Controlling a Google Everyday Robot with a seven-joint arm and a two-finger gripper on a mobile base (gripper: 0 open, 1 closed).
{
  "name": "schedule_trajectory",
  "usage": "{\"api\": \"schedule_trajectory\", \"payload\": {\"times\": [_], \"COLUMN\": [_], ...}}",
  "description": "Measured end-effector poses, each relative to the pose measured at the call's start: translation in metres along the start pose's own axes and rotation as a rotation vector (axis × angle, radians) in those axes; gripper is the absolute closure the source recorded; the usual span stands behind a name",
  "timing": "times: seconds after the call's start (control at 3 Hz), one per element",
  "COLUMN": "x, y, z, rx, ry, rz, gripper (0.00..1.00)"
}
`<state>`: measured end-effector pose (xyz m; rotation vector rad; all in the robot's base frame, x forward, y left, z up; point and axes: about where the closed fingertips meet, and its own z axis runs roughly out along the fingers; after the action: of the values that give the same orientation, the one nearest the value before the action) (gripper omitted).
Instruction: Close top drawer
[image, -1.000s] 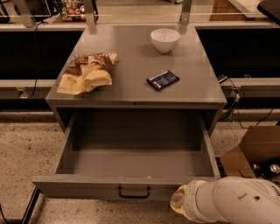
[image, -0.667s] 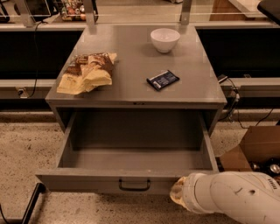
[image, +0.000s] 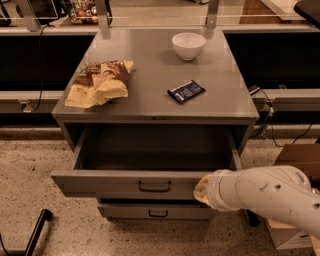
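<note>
Grey metal top drawer stands partly out of its cabinet. Your gripper seems to press on the drawer front, with the bail handle to its left. Whether the gripper is wide or narrow cannot be told. Push straight back and level. You are off-centre, so the drawer may rack; go steadily until the front meets the frame.

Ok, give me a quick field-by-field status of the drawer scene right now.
top drawer: pulled out partway
gripper: at the drawer front, right of the handle
cabinet top: white bowl, chip bag, dark blue packet
lower drawer: visible beneath the top drawer
task: not yet done
</note>
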<state>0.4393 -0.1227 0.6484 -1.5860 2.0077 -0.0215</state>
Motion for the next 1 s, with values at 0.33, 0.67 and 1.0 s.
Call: {"api": "schedule_trajectory", "payload": {"times": [0.33, 0.67, 1.0], "x": [-0.010, -0.017, -0.025], "y": [-0.047, -0.090, -0.121], "z": [0.018, 0.044, 0.065], "rx": [0.034, 0.045, 0.037], "ry": [-0.021, -0.049, -0.068], "rz": [-0.029, -0.042, -0.053], "gripper": [1.00, 1.00, 1.00]}}
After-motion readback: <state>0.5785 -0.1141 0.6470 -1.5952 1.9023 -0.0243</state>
